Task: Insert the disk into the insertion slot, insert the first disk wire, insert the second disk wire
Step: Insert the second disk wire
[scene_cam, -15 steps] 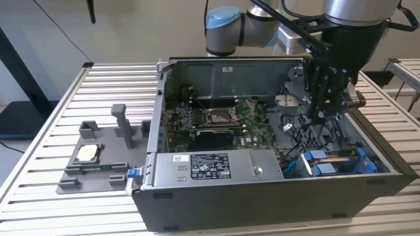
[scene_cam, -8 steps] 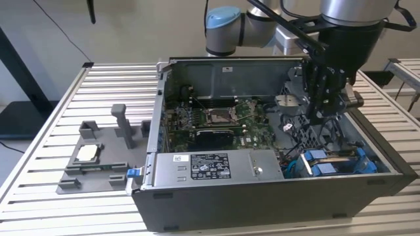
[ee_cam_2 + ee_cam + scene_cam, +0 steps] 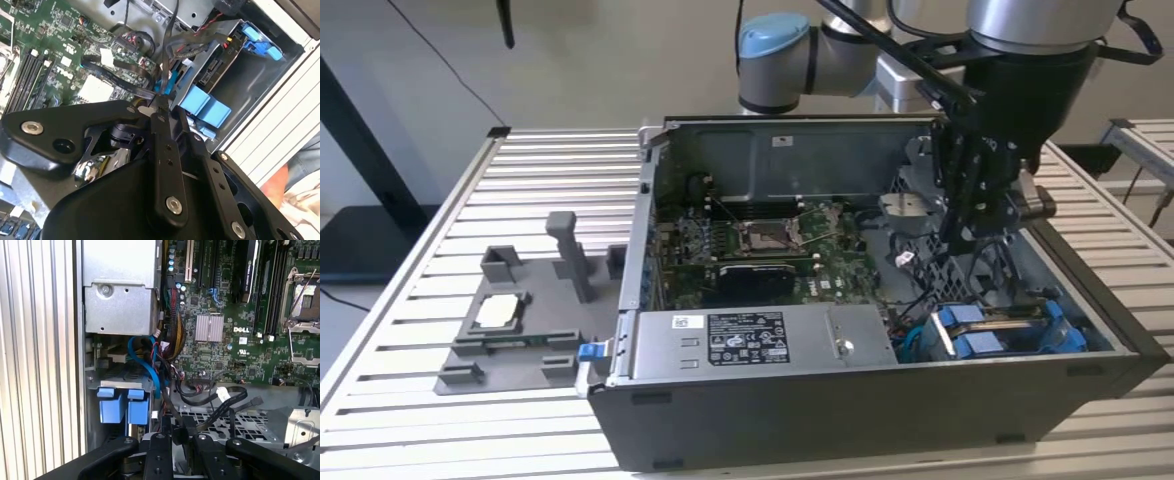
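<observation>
The insertion slot (image 3: 1003, 330) is sitting in the exterior view's lower right, below the gripper (image 3: 971, 238), whose jaws are still part open around a black wire (image 3: 135, 89).

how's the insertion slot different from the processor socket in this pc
The insertion slot has blue plastic tabs; the processor socket has a bare silver frame. The slot sits in a corner of the case, at the exterior view's right; the socket sits in the middle of the motherboard. Both lie inside the open case.
</observation>
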